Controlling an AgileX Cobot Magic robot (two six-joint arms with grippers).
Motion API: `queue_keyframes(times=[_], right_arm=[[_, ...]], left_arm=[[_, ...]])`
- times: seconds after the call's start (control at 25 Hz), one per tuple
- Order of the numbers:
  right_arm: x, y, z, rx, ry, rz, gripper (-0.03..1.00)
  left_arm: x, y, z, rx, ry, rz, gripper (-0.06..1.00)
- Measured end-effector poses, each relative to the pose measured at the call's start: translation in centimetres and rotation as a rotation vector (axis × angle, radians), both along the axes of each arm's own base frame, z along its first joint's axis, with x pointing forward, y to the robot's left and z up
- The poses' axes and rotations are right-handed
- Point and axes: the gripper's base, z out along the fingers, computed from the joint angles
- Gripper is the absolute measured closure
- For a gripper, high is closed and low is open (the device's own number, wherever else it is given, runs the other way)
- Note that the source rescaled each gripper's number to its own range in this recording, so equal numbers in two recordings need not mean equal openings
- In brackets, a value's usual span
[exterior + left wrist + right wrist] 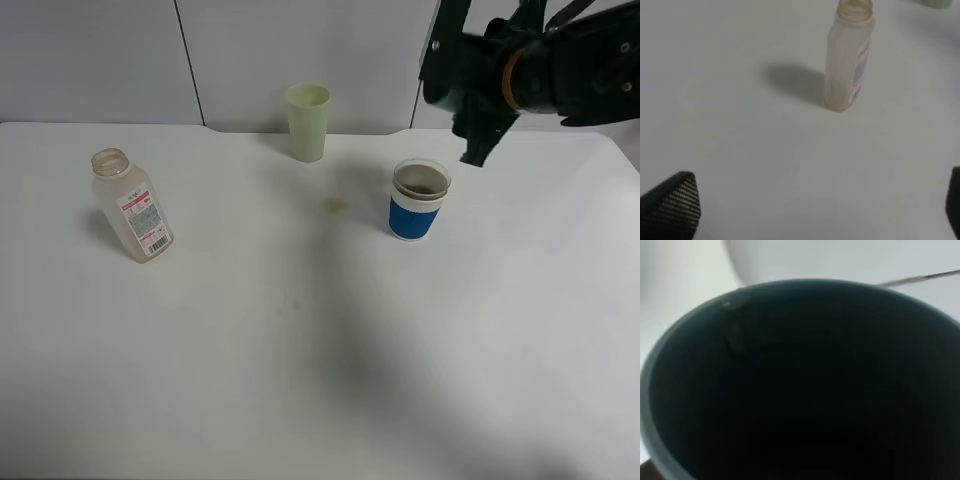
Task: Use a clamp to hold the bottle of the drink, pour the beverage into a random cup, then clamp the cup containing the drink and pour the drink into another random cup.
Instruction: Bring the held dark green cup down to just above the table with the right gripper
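The white desk (300, 380) fills most of the exterior high view. At about 1 o'clock the right gripper (478, 118) is raised above the desk, clamped on a dark cup (450, 70) tipped on its side, whose dark interior (805, 385) fills the right wrist view. Just below it stands a blue-and-white paper cup (418, 200) with dark liquid inside. At 9 o'clock the uncapped clear bottle (130, 205) stands upright. At 12 o'clock stands a pale green cup (308, 121). The left gripper (805, 210) has its fingertips (672, 200) spread wide, holding nothing, well apart from the bottle (847, 60).
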Motion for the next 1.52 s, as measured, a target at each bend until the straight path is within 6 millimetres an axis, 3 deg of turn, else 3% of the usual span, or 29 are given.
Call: queue_keyframes(times=[0.12,0.32,0.52,0.72,1.08,1.28,1.52], right_arm=[[-0.8,1.6,2.1,0.300,0.004,-0.006,0.95],[-2.4,4.8,5.3,0.707,0.101,0.146,0.95],[-3.8,7.2,6.7,1.040,0.249,0.349,0.95],[-4.2,8.8,7.5,1.247,0.261,0.419,0.95],[-5.5,14.1,4.5,1.054,0.079,0.449,0.95],[-5.9,16.8,0.7,0.943,0.089,0.397,0.95],[-5.1,17.9,-3.7,0.975,0.186,0.310,0.95]], left_arm=[[0.0,0.0,0.0,0.000,0.000,0.000,-0.05],[0.0,0.0,0.0,0.000,0.000,0.000,-0.05],[0.0,0.0,0.0,0.000,0.000,0.000,-0.05],[0.0,0.0,0.0,0.000,0.000,0.000,-0.05],[0.0,0.0,0.0,0.000,0.000,0.000,-0.05],[0.0,0.0,0.0,0.000,0.000,0.000,-0.05],[0.0,0.0,0.0,0.000,0.000,0.000,-0.05]])
